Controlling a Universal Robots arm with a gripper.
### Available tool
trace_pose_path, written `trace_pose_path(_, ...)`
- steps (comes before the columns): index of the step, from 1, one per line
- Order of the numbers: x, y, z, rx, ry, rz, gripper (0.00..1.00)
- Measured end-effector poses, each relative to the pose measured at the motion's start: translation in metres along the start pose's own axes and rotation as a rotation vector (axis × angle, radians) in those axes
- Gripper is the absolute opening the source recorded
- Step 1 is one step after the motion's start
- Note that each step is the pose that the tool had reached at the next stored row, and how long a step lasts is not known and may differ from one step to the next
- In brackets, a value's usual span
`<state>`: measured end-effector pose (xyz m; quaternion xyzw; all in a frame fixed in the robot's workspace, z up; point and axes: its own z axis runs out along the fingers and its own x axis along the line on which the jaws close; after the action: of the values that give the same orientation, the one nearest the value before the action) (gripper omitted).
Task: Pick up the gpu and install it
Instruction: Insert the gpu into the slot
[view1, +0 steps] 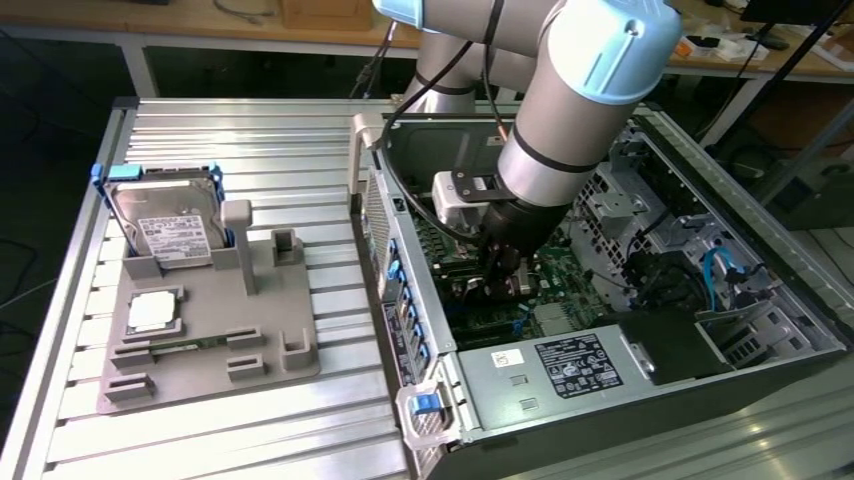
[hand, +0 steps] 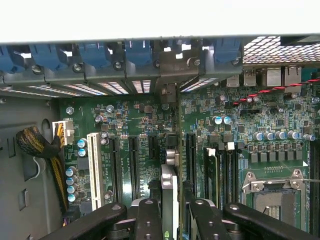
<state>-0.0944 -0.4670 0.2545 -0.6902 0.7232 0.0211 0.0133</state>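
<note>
My gripper (hand: 172, 222) reaches down into the open computer case (view1: 561, 370). It is shut on the gpu (hand: 169, 187), which appears edge-on as a thin card between the two black fingers (hand: 149, 220). The card runs over the green motherboard (hand: 135, 120), between two black expansion slots, and its metal bracket end (hand: 167, 92) meets the rear slot openings under the blue latches (hand: 135, 52). Whether it sits fully in a slot I cannot tell. In the exterior view the gripper (view1: 497, 280) hangs low over the motherboard (view1: 561, 315), and the card is mostly hidden by it.
A grey fixture plate (view1: 214, 360) lies on the table at the exterior view's left. It holds the blue-framed hard drive (view1: 167, 225) and a square processor chip (view1: 151, 310). Inside the case are a cable bundle (hand: 37, 145), a processor socket (hand: 272, 190) and drive cages (view1: 694, 260).
</note>
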Motion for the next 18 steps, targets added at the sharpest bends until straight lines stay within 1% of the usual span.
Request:
trace_pose_path(5, -0.0001, 0.0000, -0.0007, 0.0001, -0.0006, 0.000, 0.27)
trace_pose_path(7, -0.0004, -0.0001, -0.0039, 0.0011, -0.0028, 0.000, 0.27)
trace_pose_path(9, -0.0003, 0.0001, -0.0062, 0.0002, -0.0016, 0.000, 0.27)
trace_pose_path(15, -0.0002, 0.0004, -0.0063, 0.0000, -0.0019, 0.000, 0.27)
trace_pose_path(18, 0.0002, 0.0013, -0.0046, -0.0003, -0.0020, 0.000, 0.27)
